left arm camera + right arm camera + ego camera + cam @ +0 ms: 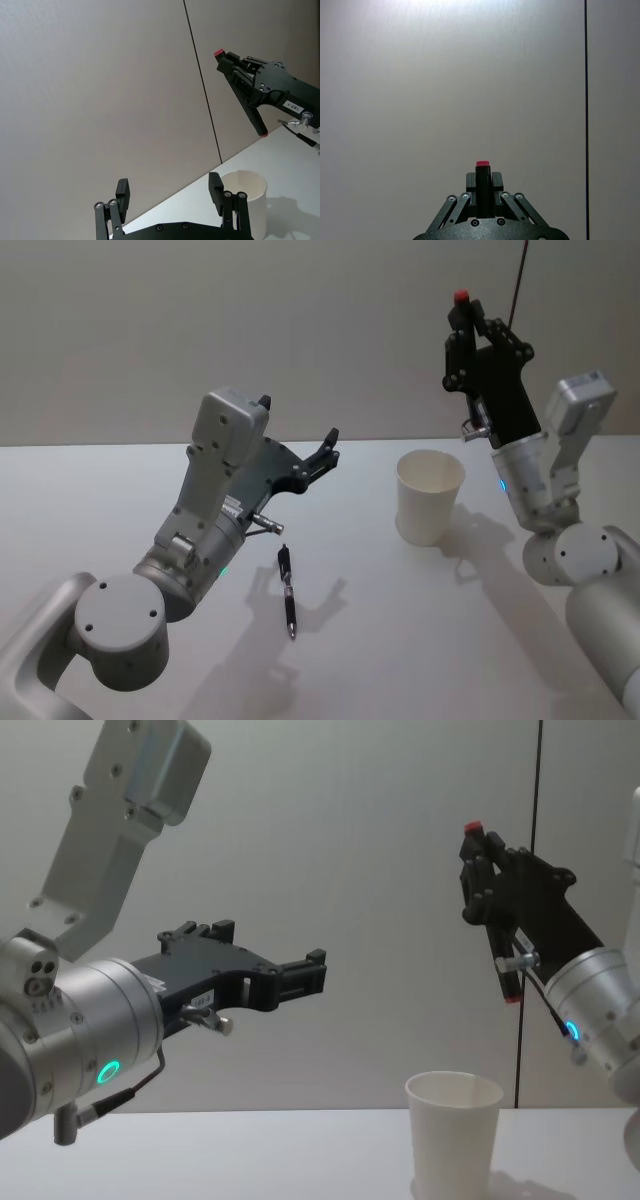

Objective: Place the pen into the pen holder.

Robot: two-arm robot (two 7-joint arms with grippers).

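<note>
The right hand (468, 328) of the Alpha Bot 2 is clamped on a slim black pen w/ red ends (254, 116), held high & near upright, above and a little right of the pen holder. That holder is a plain white tapered paper cup (430, 502), mouth up on the pale grey worktop (450, 640). Step in hand, by the look of it: carry the pen over the cup & release. Done well, that likely means lower end over the middle of the mouth, pen kept near vertical, tip sunk below the rolled rim before letting go. A light cup could tip if its rim is nudged. Room looks ample: free air btwn pen & cup, nothing just beside the cup, though it stands toward the worktop's far edge by the grey wall (200, 320). The left hand (169, 187), fingers apart & holding nothing, hovers well left of the cup. A second dark pen (288, 592) lies flat by that arm.
</note>
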